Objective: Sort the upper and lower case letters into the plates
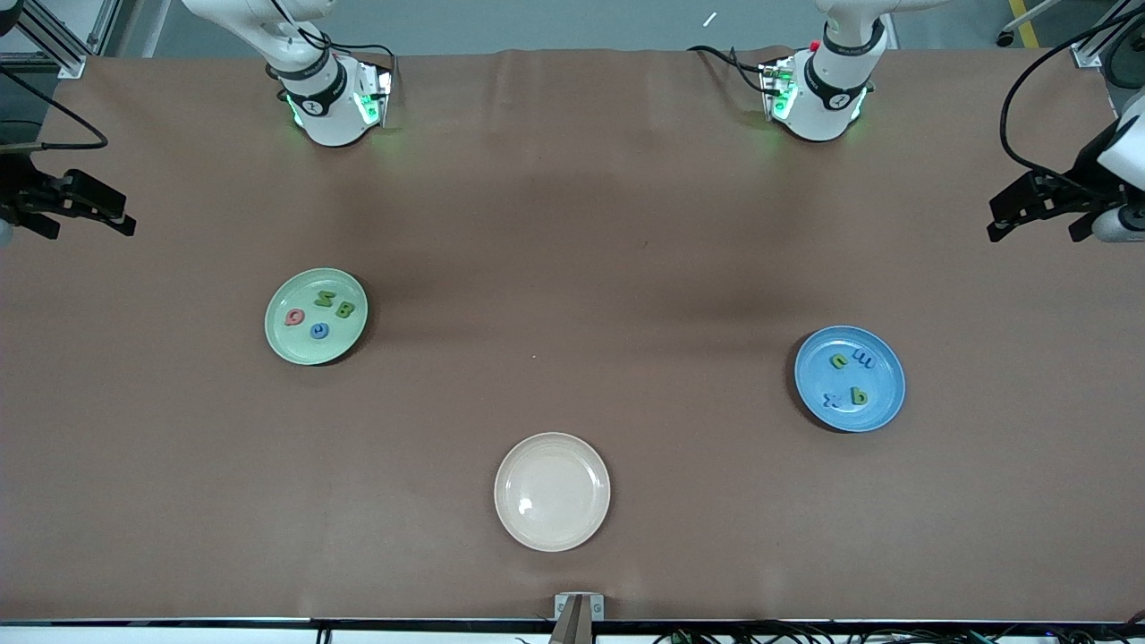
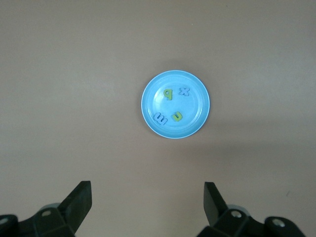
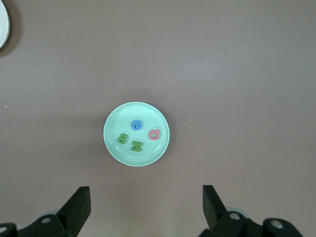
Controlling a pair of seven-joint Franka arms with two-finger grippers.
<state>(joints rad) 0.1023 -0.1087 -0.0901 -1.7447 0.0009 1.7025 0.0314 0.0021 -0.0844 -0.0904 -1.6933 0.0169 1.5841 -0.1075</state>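
Brown table: light, small letters lie sorted in green plate and blue plate; pinch their edges. Left gripper and right gripper gape empty at the table's ends.

Four letters lie in each of two plates.

from my left wrist camera i see the blue plate on the brown table, holding four small letters, two blue, two yellow-green. my left gripper hangs above with its fingers spread wide, holding nothing.
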